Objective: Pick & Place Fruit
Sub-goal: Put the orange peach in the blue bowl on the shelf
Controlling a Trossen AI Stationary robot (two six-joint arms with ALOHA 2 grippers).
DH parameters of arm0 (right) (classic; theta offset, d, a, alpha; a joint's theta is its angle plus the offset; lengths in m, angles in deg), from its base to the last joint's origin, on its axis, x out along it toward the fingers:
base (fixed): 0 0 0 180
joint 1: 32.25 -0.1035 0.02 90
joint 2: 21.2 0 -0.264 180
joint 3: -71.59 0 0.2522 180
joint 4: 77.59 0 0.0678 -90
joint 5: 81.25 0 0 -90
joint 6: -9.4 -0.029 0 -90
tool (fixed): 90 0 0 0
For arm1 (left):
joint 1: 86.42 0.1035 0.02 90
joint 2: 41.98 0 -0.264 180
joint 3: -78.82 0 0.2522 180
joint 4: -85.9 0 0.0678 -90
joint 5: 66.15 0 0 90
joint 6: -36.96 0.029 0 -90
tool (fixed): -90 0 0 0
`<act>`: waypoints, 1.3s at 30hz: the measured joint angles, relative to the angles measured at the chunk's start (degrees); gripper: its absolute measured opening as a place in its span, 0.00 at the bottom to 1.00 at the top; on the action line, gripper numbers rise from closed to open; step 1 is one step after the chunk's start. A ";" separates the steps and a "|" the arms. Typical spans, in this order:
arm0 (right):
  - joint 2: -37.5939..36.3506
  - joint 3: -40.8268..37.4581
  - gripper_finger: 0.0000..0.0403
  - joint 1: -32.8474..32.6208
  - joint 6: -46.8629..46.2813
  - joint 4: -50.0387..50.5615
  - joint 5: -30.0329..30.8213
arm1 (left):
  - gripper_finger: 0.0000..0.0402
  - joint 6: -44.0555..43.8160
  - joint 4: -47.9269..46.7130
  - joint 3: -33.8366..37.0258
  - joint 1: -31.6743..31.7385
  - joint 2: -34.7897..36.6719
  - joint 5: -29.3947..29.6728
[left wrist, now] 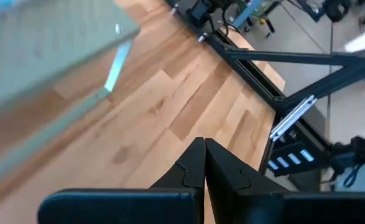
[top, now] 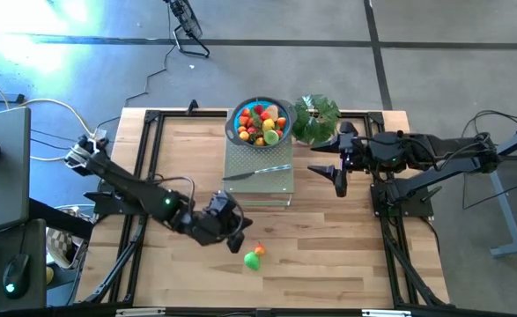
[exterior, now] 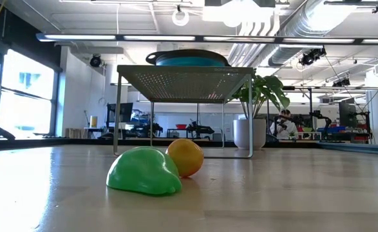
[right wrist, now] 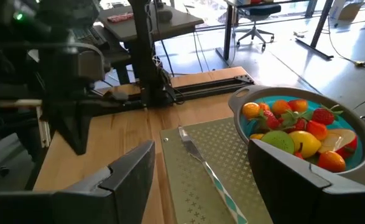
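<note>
The left gripper (top: 239, 239) hung high over the table's (top: 328, 264) near half, its fingers (left wrist: 198, 168) clenched together on nothing; just beside it, toward the right, lay a green fruit (top: 253, 261) and an orange fruit (top: 259, 251) on the wood, touching each other; in the low view the green one (exterior: 143, 171) sat in front and the orange one (exterior: 185, 157) behind it, partly hidden.

The rest of the fruit (top: 262, 122) was heaped in the blue bowl (top: 233, 129) at the table's far edge; the bowl stood on the far end of a perforated metal stand (top: 276, 180); a knife (top: 256, 173) lay across the stand's top, nearer than the bowl and apart from it; in the right wrist view the pile (right wrist: 294, 127) showed red, orange, yellow and green pieces.

A leafy plant (top: 316, 118) stood just beside the bowl on its right.

The right gripper (top: 339, 180) hovered just off the stand's right edge, near the plant, its fingers (right wrist: 129, 168) spread wide and empty; through them showed the knife (right wrist: 198, 155) and the bowl (right wrist: 247, 102).
</note>
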 joint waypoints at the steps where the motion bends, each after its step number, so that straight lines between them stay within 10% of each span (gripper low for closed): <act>1: 0.00 0.00 0.62 0.00 0.19 0.03 0.02 | 0.01 -2.11 0.47 0.00 -0.42 -0.88 0.48; 13: 0.00 0.00 0.62 -0.01 0.76 4.01 0.20 | 0.00 -15.44 12.64 -1.37 -1.98 -11.94 2.06; 24: 0.63 0.02 0.62 -0.01 1.85 4.10 0.17 | 0.00 -29.13 -18.91 -19.75 -3.23 -21.46 -1.53; 39: 2.45 0.02 0.62 0.00 3.34 4.37 0.15 | 0.01 -25.82 -20.56 -21.38 -3.23 -27.74 -6.41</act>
